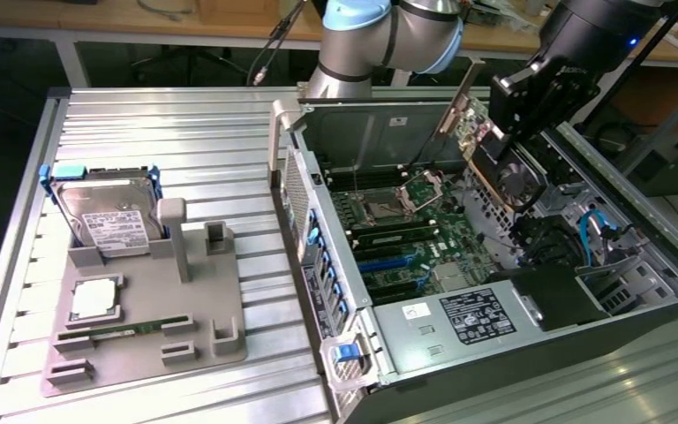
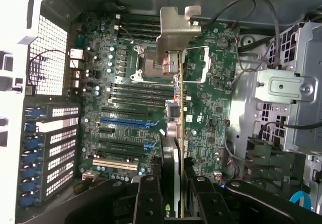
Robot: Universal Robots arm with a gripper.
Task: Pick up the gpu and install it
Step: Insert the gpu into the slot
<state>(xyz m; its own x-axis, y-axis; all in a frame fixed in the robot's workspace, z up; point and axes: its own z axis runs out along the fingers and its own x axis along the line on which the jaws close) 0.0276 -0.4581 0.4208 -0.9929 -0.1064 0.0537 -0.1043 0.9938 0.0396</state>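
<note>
Closest to us in the exterior view is the near corner of the open computer case (image 1: pixel 427 331), with a blue latch (image 1: pixel 345 352) on it. Just to the exterior view's left of it we see a grey fixture (image 1: pixel 215 340) lying on the ribbed metal table (image 1: pixel 174 132). Along the fixture's near edge lies a narrow green memory stick (image 1: pixel 127 329). A little farther back rests a square processor chip (image 1: pixel 94 299), and behind that a silver hard drive (image 1: pixel 109 216) stands in its cradle.

Inside the case we look down on the green motherboard (image 1: pixel 404 243). Farther back and to the exterior view's right, the gripper (image 1: pixel 498 146) holds the gpu (image 1: pixel 510 168) in the air above the case's far right part, clear of the board. We see the card tilted, its dark fan (image 1: pixel 525 183) and copper heatsink facing the near side.

In the wrist view, the black fingers (image 2: pixel 148 199) stand partly closed, one on each face of the card, pinching it edge-on. The card stretches away from them over the motherboard, with its silver bracket (image 2: pixel 177 30) at the far end.

At the far edge of the table we see the robot arm (image 1: pixel 374 44) rising.
</note>
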